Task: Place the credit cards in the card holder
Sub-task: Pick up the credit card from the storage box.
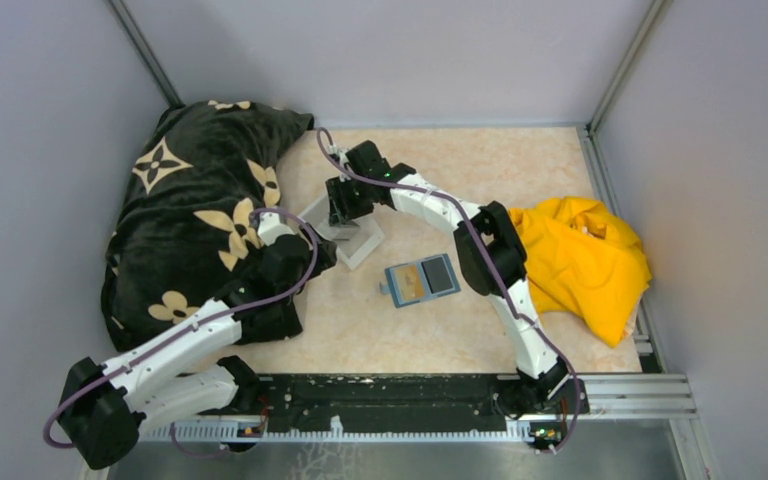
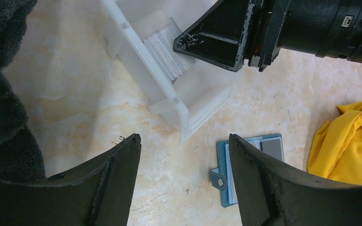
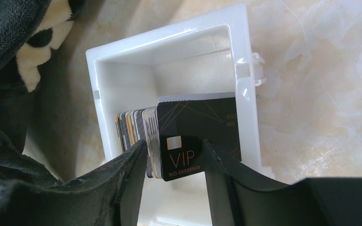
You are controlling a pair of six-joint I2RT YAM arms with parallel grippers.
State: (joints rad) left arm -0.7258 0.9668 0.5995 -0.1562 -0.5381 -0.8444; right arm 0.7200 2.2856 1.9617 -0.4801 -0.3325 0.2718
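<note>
- Right pincer (image 3: 174, 147) is lowered into a white plastic tray (image 3: 167, 43) at the far-left middle of the counter (image 1: 360, 335).
- Its jaws are seen part-way apart, with a clear gap between them. No clamp on anything is visible.
- A row of credit cards (image 3: 135, 127) is stood on edge in the tray. The left finger (image 3: 129, 181) of this pincer is placed over the near end of the row.
- A black card marked VIP (image 3: 195, 123) is leaned at the end of the row, face up. Its lower part is seen in the gap, and its right side passes under the other finger. Contact with that finger cannot be made out.
- Left pincer (image 2: 185, 139) is held wide open above bare counter, just near of the tray's corner. Nothing is held or touched.
- The card holder (image 1: 422, 280) is laid open and flat on the counter, right of the tray and apart from it, with a yellow card (image 1: 410, 283) and a grey card (image 1: 440, 274) shown on its inner faces.
- In the left wrist view the holder is partly hidden behind one finger.
- A black flower-patterned blanket (image 1: 195, 200) is heaped at the left, and a yellow cloth (image 1: 580, 262) at the right.
</note>
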